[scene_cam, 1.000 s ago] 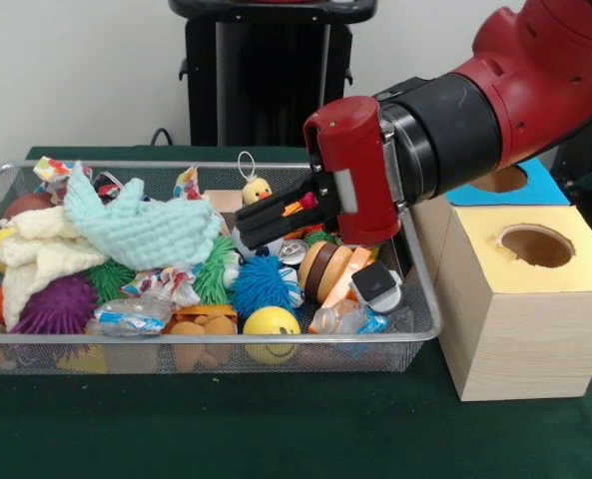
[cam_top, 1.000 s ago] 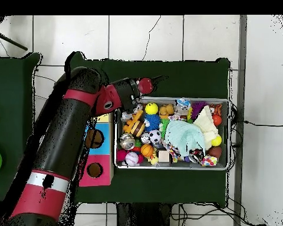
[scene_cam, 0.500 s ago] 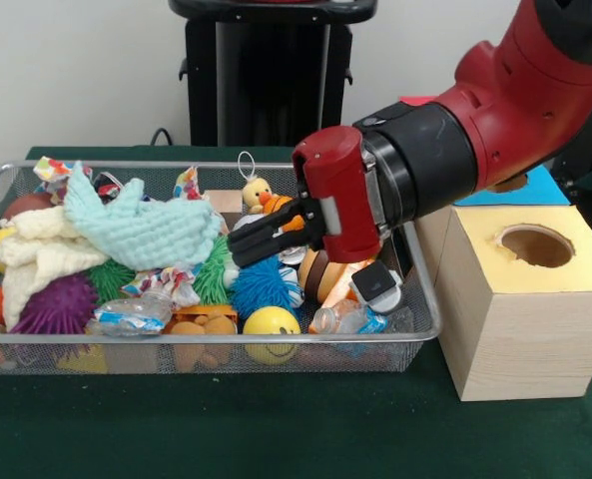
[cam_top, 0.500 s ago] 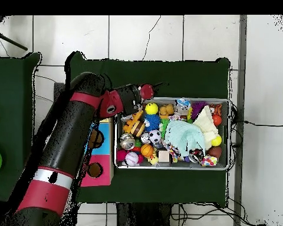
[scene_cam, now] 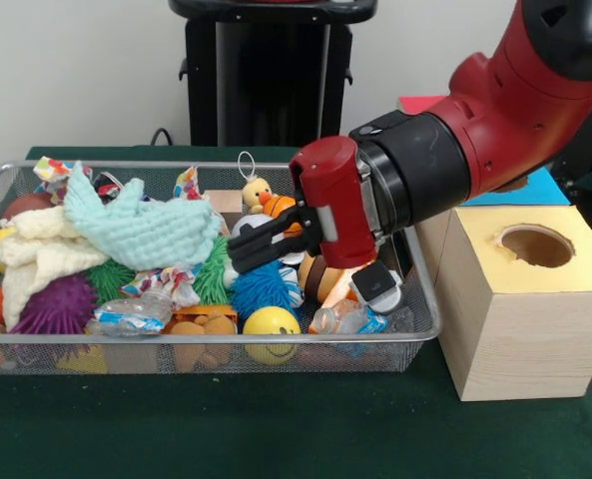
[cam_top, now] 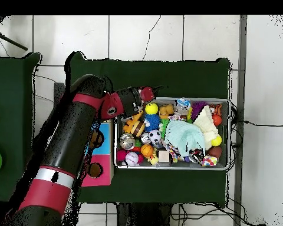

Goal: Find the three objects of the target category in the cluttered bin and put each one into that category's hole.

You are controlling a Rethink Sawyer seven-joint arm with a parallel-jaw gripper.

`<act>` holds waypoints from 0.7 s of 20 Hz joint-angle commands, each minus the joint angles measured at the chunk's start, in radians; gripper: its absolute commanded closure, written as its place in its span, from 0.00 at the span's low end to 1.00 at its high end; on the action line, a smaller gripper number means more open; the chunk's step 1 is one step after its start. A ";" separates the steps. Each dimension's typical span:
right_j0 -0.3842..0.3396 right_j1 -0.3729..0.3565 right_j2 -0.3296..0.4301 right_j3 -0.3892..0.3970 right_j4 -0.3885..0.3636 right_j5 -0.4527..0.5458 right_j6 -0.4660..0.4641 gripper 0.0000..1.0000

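Note:
The wire-mesh bin [scene_cam: 176, 339] is full of toys and also shows in the overhead view [cam_top: 229, 135]. One see-through bottle with a blue label [scene_cam: 350, 320] lies at the bin's front right corner. A second bottle [scene_cam: 131, 315] lies at the front left, by a purple spiky ball. I see no third bottle. My gripper [scene_cam: 238, 256] points left and down over a blue spiky ball [scene_cam: 261, 287], left of and above the right-hand bottle. It is open and empty.
A wooden box with a yellow top and round hole [scene_cam: 535, 249] stands right of the bin, a blue-topped one [scene_cam: 520, 185] behind it. A mint cloth [scene_cam: 141, 230], a yellow smiley ball [scene_cam: 272, 321] and several other toys crowd the bin.
My gripper has moved down and a little to the left in the front view, lower over the bin's right half. The toys and bottles have not moved.

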 commanded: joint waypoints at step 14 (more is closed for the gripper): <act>0.035 0.059 0.129 0.220 -0.017 -0.009 -0.051 1.00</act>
